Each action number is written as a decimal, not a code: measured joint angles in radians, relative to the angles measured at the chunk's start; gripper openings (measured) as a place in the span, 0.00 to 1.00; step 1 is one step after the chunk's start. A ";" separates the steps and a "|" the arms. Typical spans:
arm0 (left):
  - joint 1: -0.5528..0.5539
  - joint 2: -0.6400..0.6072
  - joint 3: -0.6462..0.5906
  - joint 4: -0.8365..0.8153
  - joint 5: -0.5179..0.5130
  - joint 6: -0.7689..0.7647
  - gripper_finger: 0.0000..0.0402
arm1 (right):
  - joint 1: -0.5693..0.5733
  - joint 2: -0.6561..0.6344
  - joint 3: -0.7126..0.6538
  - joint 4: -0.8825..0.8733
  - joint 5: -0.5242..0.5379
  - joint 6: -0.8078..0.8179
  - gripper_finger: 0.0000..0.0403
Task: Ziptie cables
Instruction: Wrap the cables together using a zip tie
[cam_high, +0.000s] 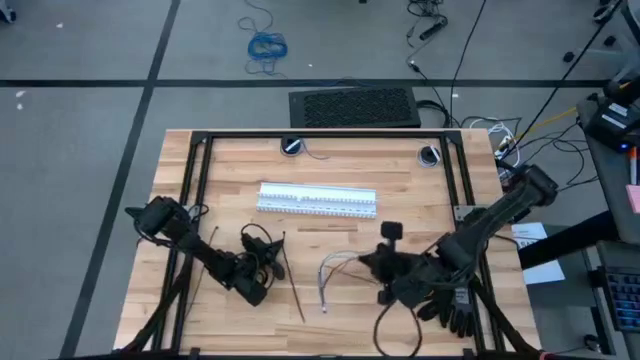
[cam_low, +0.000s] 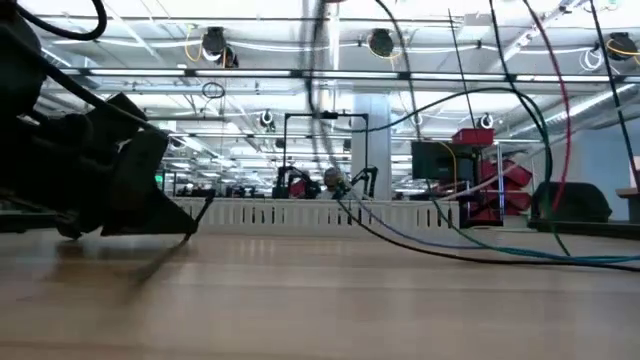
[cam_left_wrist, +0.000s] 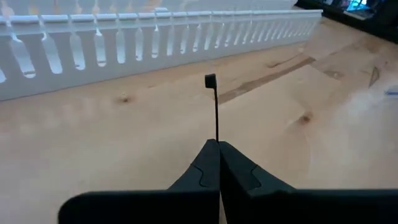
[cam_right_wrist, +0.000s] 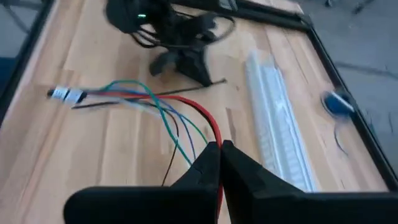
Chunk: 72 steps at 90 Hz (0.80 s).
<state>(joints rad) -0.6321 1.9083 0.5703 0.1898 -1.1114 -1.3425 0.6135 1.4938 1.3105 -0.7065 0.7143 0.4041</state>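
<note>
My left gripper (cam_high: 272, 258) is at the near left, shut on a thin dark ziptie (cam_left_wrist: 215, 112) whose square head (cam_left_wrist: 210, 79) sticks out past the fingertips toward the far edge. Another ziptie (cam_high: 292, 290) lies flat on the wood beside it. My right gripper (cam_high: 364, 262), near the table's middle, is shut on the cables (cam_right_wrist: 168, 109), a loose bundle of red, green, blue and dark wires. Their pale end plug (cam_right_wrist: 67, 94) lies toward the near edge. My left gripper pinches the ziptie's shaft (cam_left_wrist: 216, 138) between its two fingers. The fingers lie across the strip and point mostly to the right, low over the table (cam_low: 190, 225). The strip's head end stands free beyond the fingertips, clear of the wood. My right gripper pinches the wires (cam_right_wrist: 215, 142) between its two fingers, at the end away from the plug. It comes from the table's right side. The wires fan out slack from the fingertips toward the left, and the plug end (cam_high: 323, 308) rests on the table.
White slotted strips (cam_high: 318, 200) lie across the middle, beyond both grippers. A black frame (cam_high: 320, 135) runs along the table's far side and down both flanks. Two small round fittings (cam_high: 292, 147) (cam_high: 430, 155) sit at the far edge. A blue coiled cable (cam_high: 267, 45) lies on the floor.
</note>
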 joint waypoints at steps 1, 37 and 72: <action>0.001 0.000 0.001 -0.001 -0.001 0.000 0.00 | -0.002 0.003 -0.002 0.008 -0.002 0.000 0.00; 0.058 0.003 0.093 0.018 -0.014 -0.009 0.00 | -0.184 0.216 -0.182 0.619 -0.158 -0.179 0.00; 0.056 0.003 0.099 0.013 -0.056 0.155 0.00 | -0.220 0.504 -0.184 0.870 -0.300 -0.133 0.05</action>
<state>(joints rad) -0.5762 1.9118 0.6697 0.2024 -1.1677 -1.1876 0.3936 1.9975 1.1263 0.1638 0.4143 0.2713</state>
